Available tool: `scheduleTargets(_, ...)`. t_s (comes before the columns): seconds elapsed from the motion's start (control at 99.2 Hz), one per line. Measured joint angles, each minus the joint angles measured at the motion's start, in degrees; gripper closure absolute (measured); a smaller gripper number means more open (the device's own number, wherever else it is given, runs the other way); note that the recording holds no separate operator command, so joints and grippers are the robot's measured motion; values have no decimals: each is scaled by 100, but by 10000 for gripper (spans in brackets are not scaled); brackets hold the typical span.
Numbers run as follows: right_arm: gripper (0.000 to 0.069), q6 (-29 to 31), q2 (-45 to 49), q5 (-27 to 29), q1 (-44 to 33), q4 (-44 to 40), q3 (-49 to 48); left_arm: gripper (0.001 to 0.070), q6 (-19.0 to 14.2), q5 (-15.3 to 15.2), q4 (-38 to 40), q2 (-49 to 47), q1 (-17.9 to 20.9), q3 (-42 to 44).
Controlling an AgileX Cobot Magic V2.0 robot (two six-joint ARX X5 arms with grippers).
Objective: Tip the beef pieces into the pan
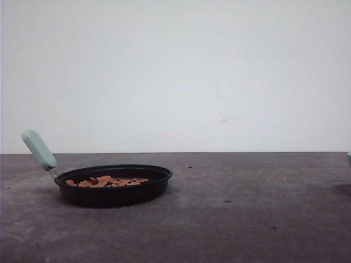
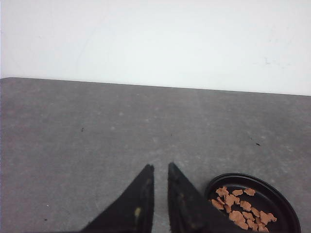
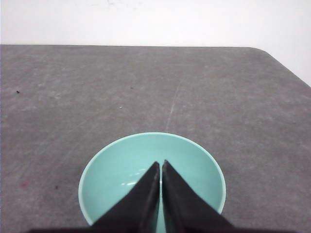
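**Beef lies in the pan; both grippers hang free**

The rough dark grey tabletop point(image 1: 247, 208) runs back to a plain white wall point(image 1: 181, 71) and carries little. Toward its left side sits the wide, shallow black round pan point(image 1: 114, 186), flat on the surface, its short mint-green handle point(image 1: 38, 149) angled up and away to the left. Over by the right arm rests the deeper teal-green bowl point(image 3: 194, 167), upright and bare inside, which suggests the pouring is done.

The left gripper point(image 2: 160, 170) hangs near the pan, its dark fingers a narrow slit apart and holding nothing. The right gripper point(image 3: 161, 166) hangs over the bowl, fingers pressed nearly together, also holding nothing.

The small orange-brown beef pieces point(image 1: 107, 181) lie scattered across the pan's floor. Only dark specks dot the surface, and nothing stands between pan and bowl.
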Motion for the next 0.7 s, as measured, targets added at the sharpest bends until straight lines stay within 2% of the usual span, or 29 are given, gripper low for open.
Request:
scheduleTargets(0.262, 687, 0, 0, -2, 0, 0, 0, 685, 13, -2, 0, 0, 0, 0)
scheduleTargets(0.383, 687, 0, 0, -2, 0, 0, 0, 685, 374, -114, 2, 0, 0, 0)
scheduleTargets(0.474, 687, 0, 0, 0, 0, 0, 0, 685, 527, -118, 48, -83, 0, -57)
scheduleTargets(0.575, 687, 0, 0, 2, 0, 0, 0, 685, 579, -131, 409, -365, 0, -595)
scheduleTargets(0.696, 687, 0, 0, 2, 0, 0, 0, 685, 490, -131, 931, -872, 0, -1867)
